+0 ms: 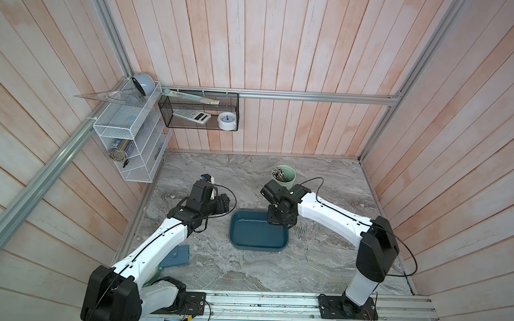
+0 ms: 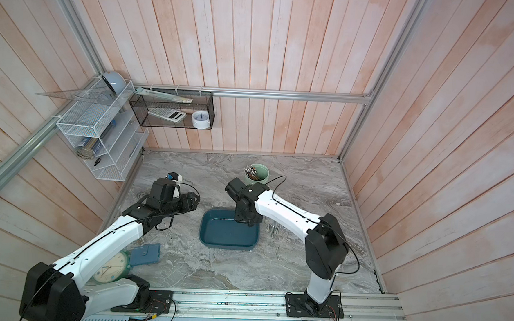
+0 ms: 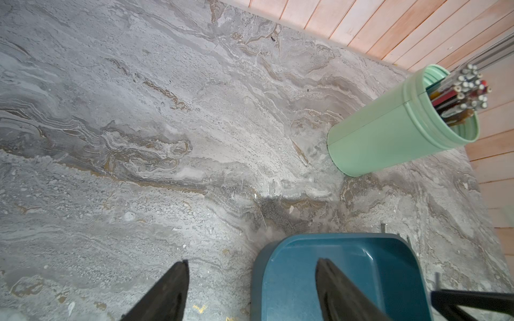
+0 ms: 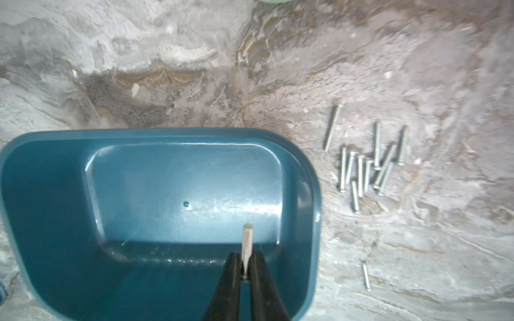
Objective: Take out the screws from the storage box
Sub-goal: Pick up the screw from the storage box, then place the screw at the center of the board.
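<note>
One screw (image 4: 247, 240) clenched in right tool (image 4: 246, 257), shaft sticking out past jaws, over inside of box (image 4: 167, 134). Cannot tell if screw touches box floor. Rest of box floor bare, no other screw visible inside. About dozen screws (image 4: 361, 172) lie in loose heap on bench (image 4: 431, 236) just beside box; stray screw (image 4: 366, 276) lies apart from heap. Left tool (image 3: 253, 262) released, jaws apart, nothing between, hanging in air left of box. Judgement: task nearly complete. Left to do: carry held screw out to bench, let go.
</note>
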You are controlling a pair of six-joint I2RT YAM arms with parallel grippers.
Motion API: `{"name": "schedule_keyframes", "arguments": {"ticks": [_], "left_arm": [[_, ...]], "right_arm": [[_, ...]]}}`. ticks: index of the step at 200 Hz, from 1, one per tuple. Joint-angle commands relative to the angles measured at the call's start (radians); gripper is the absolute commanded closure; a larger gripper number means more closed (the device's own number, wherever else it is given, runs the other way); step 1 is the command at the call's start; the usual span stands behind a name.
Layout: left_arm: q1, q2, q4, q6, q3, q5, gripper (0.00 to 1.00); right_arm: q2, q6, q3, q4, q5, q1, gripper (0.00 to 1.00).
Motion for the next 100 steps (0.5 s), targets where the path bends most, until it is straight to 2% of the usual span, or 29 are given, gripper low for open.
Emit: {"name": "schedule_keyframes", "arguments": {"ticks": [1, 48, 100], "left_arm": [[0.004, -0.003, -0.002, 0.001, 0.022, -0.003, 0.23], [0.004, -0.002, 0.002, 0.002, 0.020, -0.006, 0.23], [0.004, 0.001, 0.004, 0.004, 0.020, -0.010, 0.23]], "right_arm": [[-0.048, -0.030, -0.055, -0.101, 0.075, -0.044, 0.97], [-0.130, -0.121, -0.207, -0.030, 0.030, -0.146, 0.96], [-0.081, -0.190, -0.297, 0.076, -0.040, -0.162, 0.95]]}}
